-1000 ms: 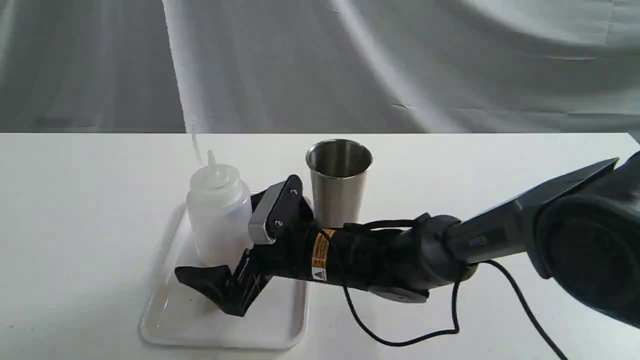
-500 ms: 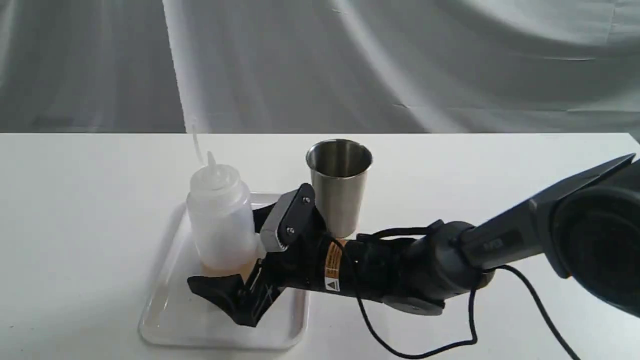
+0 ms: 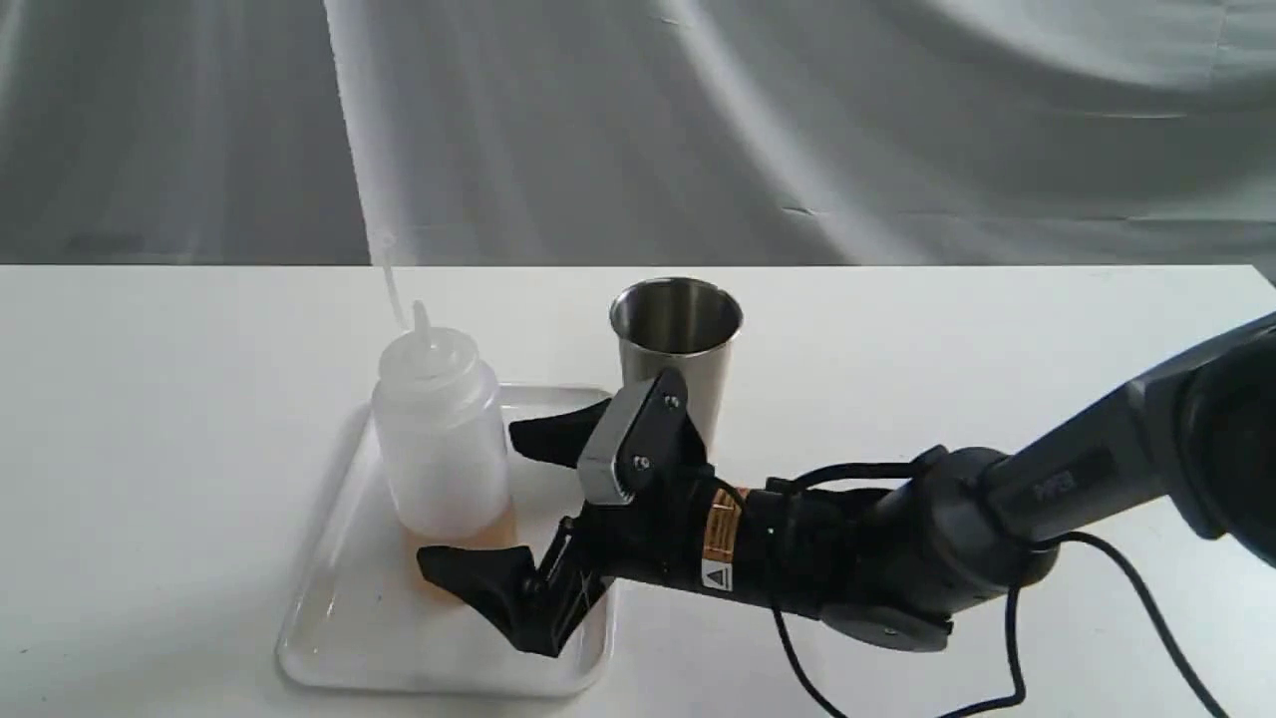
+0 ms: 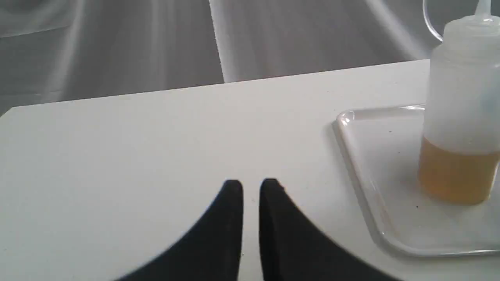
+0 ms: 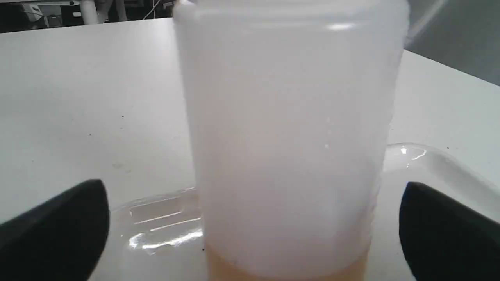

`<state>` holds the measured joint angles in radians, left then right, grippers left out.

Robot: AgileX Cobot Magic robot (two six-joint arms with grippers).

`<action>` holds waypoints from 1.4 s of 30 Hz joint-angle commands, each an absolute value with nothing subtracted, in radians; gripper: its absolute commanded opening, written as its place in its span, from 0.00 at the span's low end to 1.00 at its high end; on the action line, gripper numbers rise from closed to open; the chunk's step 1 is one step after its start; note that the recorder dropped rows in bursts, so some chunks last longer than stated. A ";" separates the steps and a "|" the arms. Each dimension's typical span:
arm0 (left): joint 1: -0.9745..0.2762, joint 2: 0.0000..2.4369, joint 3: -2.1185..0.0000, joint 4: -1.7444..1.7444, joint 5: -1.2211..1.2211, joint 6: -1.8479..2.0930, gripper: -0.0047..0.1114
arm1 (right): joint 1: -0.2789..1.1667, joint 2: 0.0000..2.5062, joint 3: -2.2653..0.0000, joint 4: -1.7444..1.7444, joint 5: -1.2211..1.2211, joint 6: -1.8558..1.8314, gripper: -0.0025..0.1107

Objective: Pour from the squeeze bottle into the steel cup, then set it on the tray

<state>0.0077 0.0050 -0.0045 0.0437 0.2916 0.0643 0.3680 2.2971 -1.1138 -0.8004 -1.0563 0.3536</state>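
The squeeze bottle (image 3: 439,439) stands upright on the tray (image 3: 339,618), just clear of the wide-open right gripper (image 3: 469,497). The steel cup (image 3: 678,369) stands beside the tray, toward the tabletop's (image 3: 150,449) far edge. The left gripper (image 4: 250,185) rests closed, empty.

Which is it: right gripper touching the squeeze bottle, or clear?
Apart. The right wrist view shows the right gripper with fingers spread wide, tray visible between each and the squeeze bottle.
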 commanded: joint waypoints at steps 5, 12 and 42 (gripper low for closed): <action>0.011 0.000 0.000 0.044 0.285 0.061 0.11 | 0.339 2.230 -1.032 -0.817 -1.102 0.336 0.95; 0.011 0.000 0.000 0.044 0.285 0.061 0.11 | 0.311 2.160 -0.928 -0.854 -1.124 0.315 0.95; 0.011 0.000 0.000 0.044 0.285 0.061 0.11 | 0.300 1.502 -0.764 -0.936 -0.883 0.519 0.95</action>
